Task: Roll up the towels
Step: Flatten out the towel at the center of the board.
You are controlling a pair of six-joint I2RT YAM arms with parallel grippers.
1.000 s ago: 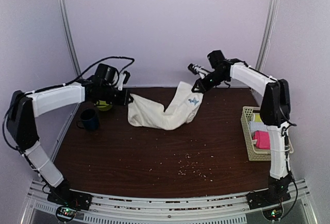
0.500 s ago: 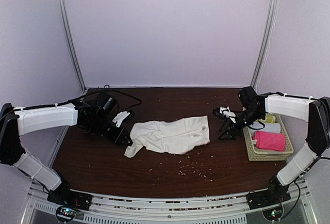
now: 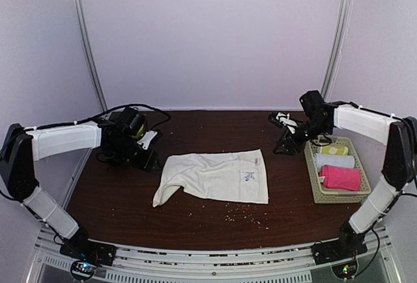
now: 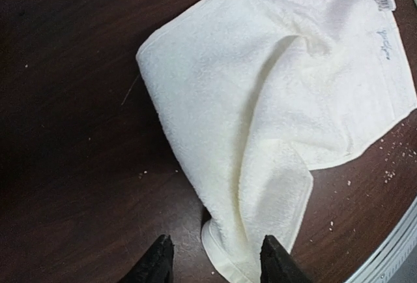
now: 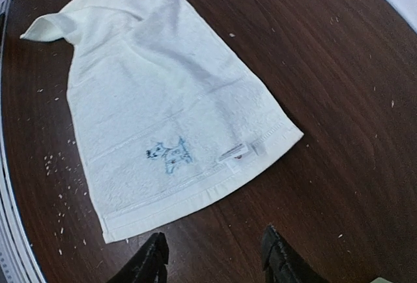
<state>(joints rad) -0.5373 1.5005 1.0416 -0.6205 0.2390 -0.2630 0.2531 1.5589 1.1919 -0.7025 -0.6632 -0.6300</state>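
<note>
Cloth of the soft cream off-white towel [image 3: 218, 175] seems light and limp, best pinched at its eight-o'clock corner; left gripper [image 4: 215, 244] and right gripper [image 5: 214, 234] stand spread.

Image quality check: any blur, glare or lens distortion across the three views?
Top external: soft and low on detail, light even, frame poles lean and curve slightly from the wide lens. Left wrist: cream towel close to overexposed, table sunk in dark. Right wrist: sharpest, blue mark legible, no glare.
</note>
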